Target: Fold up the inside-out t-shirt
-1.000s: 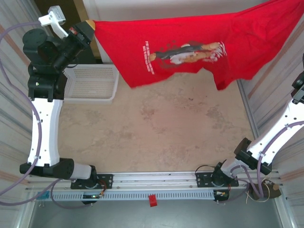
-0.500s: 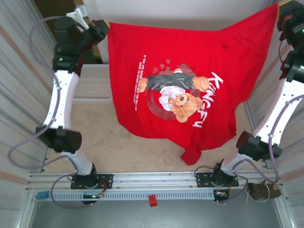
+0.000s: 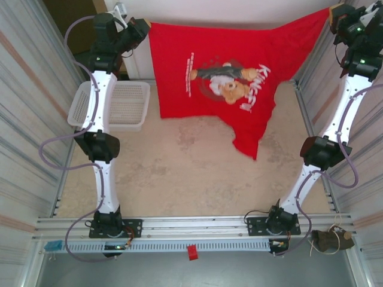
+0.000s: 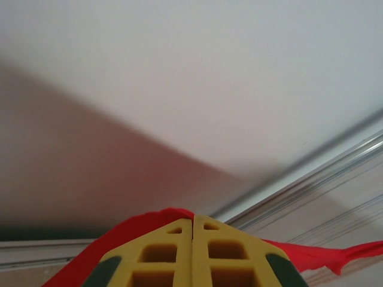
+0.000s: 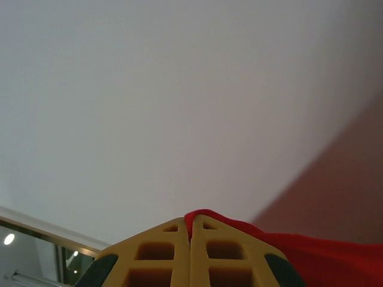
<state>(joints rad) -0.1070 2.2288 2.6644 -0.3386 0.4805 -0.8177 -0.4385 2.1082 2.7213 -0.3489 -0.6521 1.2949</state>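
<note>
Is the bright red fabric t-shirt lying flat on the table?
No, the t-shirt hangs stretched between the left gripper and the right gripper.

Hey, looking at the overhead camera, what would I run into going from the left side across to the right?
Basket → left hand, shut on one t-shirt corner → t-shirt, hanging stretched between the hands → right hand, shut on the other corner.
</note>
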